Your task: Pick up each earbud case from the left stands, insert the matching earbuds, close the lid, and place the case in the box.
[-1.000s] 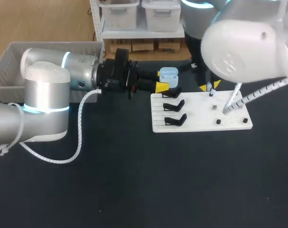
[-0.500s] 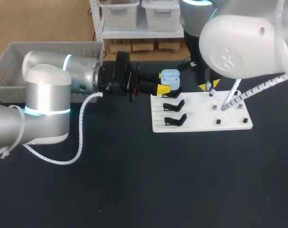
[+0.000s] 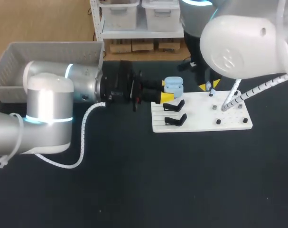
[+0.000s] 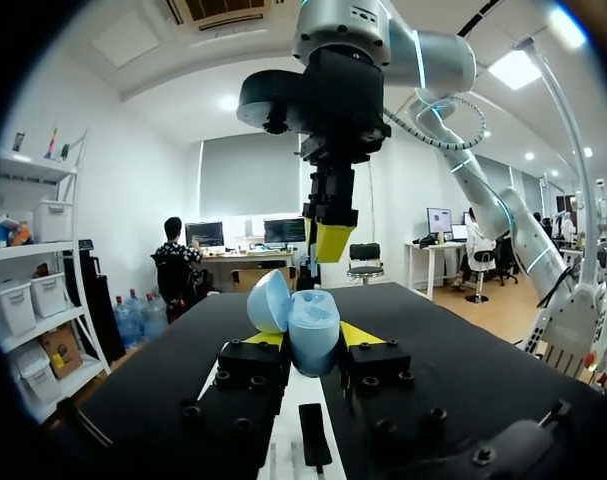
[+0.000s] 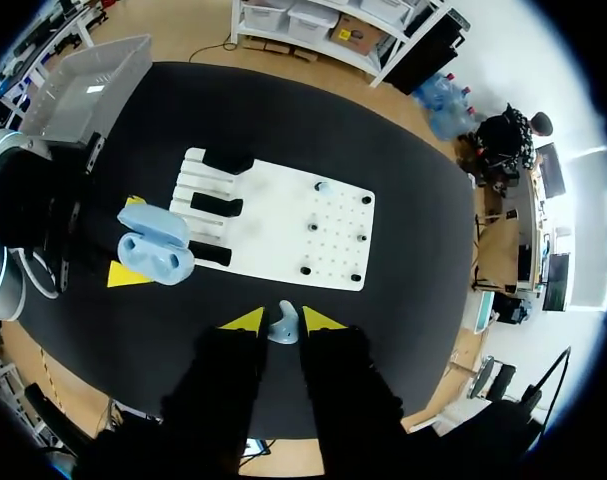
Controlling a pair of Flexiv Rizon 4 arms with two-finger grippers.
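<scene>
My left gripper is shut on a light blue earbud case and holds it with its lid open just over the far left corner of the white board. In the left wrist view the case sits between that gripper's yellow tips, cavities facing up. My right gripper is shut on a small light blue earbud, high above the board; in the head view it hangs at the board's far edge, right of the case. Black stands on the board's left stand bare.
A grey basket sits at the table's far left, behind my left arm. Small pegs with dark items dot the board's right half. The black tabletop spreads wide in front of the board.
My left gripper has carried the open case to the right and nearer, up to the board's corner. The right arm has hardly moved.
</scene>
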